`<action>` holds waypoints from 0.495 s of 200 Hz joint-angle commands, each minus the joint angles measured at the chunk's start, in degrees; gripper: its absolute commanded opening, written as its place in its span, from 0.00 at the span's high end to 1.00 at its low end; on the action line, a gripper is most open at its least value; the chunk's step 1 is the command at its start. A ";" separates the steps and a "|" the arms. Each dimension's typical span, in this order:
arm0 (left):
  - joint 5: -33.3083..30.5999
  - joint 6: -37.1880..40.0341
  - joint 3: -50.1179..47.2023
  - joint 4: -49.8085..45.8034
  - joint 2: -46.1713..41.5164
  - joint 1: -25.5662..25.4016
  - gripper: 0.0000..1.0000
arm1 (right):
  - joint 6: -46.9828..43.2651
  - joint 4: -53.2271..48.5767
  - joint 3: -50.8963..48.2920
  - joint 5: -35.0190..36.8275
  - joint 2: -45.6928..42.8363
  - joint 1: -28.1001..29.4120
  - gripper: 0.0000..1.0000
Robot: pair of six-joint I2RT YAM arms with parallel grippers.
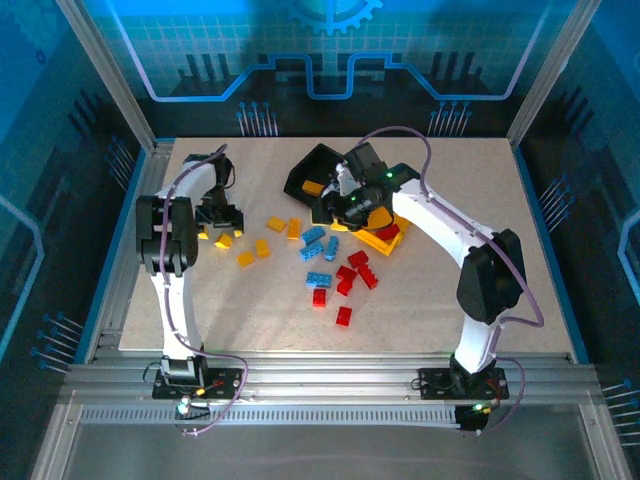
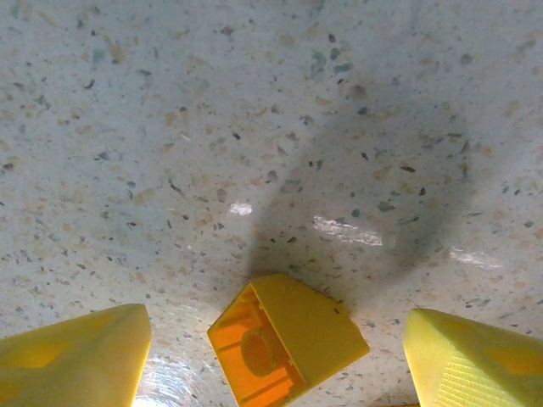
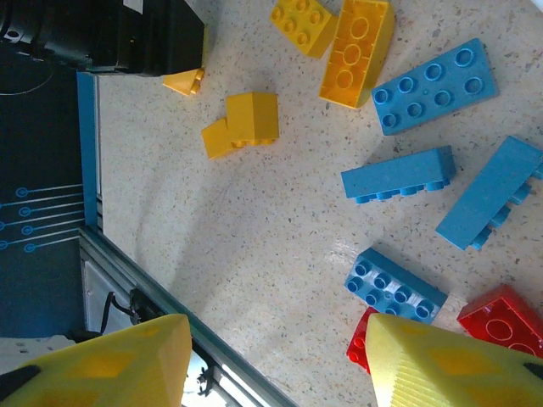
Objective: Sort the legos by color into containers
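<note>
The left pincer [image 2: 280, 352] is hanging spread wide over the speckled table [image 2: 254, 127]. Its yellow fingertips [image 2: 76, 356] are straddling one yellow-orange studded plastic brick [image 2: 288, 339] lying on its side, apparently lining up a grab. The right pincer [image 3: 276, 360] is also gaping and gripping nothing, hovering by the loose pile, probably choosing a piece. Below it are lying four light blue bricks [image 3: 399, 175], two red bricks [image 3: 505, 318] and five yellow-orange pieces [image 3: 242, 123]. From above, the black plastic bin [image 1: 305, 172] and yellow-orange bin [image 1: 375, 240] are sitting just behind the pile, keeping carries short. Roughly six red bricks are waiting unsorted.
</note>
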 commanded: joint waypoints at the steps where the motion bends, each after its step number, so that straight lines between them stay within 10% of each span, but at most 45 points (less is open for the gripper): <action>1: 1.00 2.05 0.81 0.22 2.06 -0.21 0.24 | 0.93 -0.80 -0.88 1.32 -3.38 0.04 0.42; 99: 5.87 -1.54 -6.59 2.52 -0.27 -0.85 0.46 | 1.83 -0.26 -3.58 3.73 -5.72 0.27 0.44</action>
